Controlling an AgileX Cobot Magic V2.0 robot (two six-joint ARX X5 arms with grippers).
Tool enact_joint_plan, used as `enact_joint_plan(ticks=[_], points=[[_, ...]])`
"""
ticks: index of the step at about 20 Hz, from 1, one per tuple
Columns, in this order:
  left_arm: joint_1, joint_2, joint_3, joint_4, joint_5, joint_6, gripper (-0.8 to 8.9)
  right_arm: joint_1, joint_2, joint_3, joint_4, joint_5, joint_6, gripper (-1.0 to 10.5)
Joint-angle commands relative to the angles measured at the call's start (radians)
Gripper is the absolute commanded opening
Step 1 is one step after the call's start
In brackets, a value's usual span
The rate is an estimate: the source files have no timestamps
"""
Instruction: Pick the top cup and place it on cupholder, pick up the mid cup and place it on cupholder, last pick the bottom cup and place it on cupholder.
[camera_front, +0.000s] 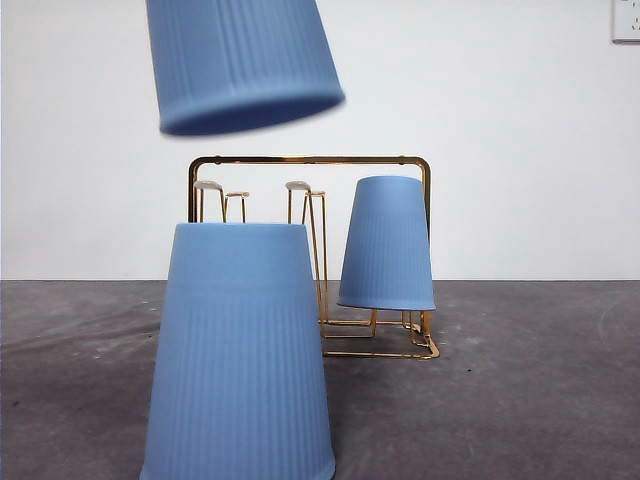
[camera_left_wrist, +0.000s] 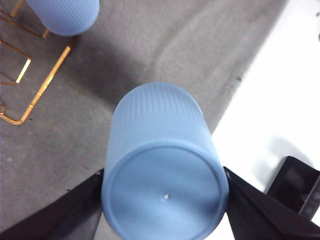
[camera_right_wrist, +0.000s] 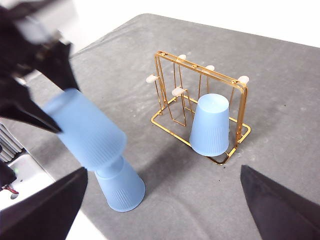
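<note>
My left gripper (camera_left_wrist: 165, 186) is shut on a ribbed blue cup (camera_left_wrist: 162, 165), with a black jaw on each side of it. The held cup (camera_front: 240, 60) hangs tilted in the air, mouth down, above a second blue cup (camera_front: 240, 350) that stands upside down on the grey table. In the right wrist view the left gripper (camera_right_wrist: 35, 80) carries the held cup (camera_right_wrist: 87, 127) just over the standing cup (camera_right_wrist: 120, 187). A third blue cup (camera_front: 388, 245) sits upside down on the gold wire cupholder (camera_front: 310, 159). My right gripper (camera_right_wrist: 162, 172) is open and holds nothing.
The cupholder (camera_right_wrist: 200, 69) stands on the grey table (camera_front: 520, 380), behind and to the right of the standing cup in the front view. Several of its white-tipped prongs (camera_front: 300, 187) are bare. The table's edge and a white floor lie beside the left arm.
</note>
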Motion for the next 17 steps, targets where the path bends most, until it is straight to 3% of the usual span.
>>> enact_joint_plan(ticks=[1,5,8,17], points=[[-0.012,-0.043,0.025,-0.028,-0.035,-0.043,3.06,0.005,0.004,0.011,0.01,0.003,0.015,4.9],[-0.008,-0.111,0.025,-0.01,-0.264,-0.108,3.05,0.005,0.004,0.011,0.01,0.003,0.019,4.9],[0.001,-0.118,0.025,0.045,-0.377,-0.128,3.05,0.005,0.004,0.011,0.011,0.003,0.021,4.9],[0.078,-0.066,0.025,0.237,-0.425,-0.112,3.06,0.005,0.004,0.011,0.01,0.0,0.027,4.9]])
